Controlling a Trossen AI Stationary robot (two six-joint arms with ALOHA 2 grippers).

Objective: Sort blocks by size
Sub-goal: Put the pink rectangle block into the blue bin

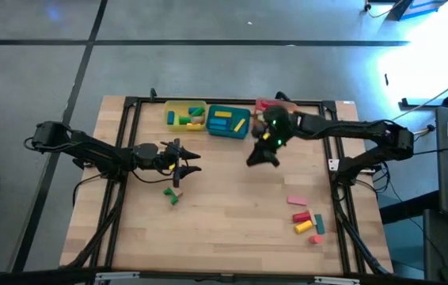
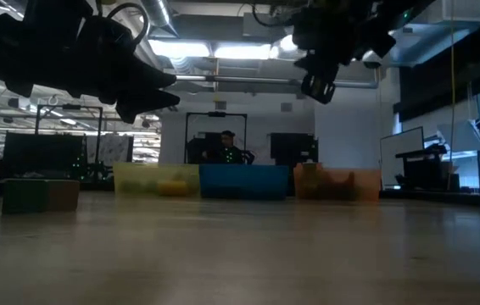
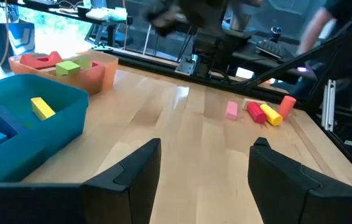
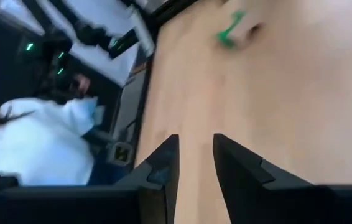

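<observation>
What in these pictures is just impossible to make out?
- Orange tray: in the high view the right gripper and its arm cover most of it, so part of its contents is hidden.
- Blocks near the left gripper: two small ones in the high view, too small to tell their shape.
- Green block in the right wrist view: blurred, shape unclear.
- Tray contents in the low view: hidden behind the tray walls.

Blocks (image 1: 306, 220) lie scattered on bare wood — others fill the trays (image 1: 225, 121).
</observation>
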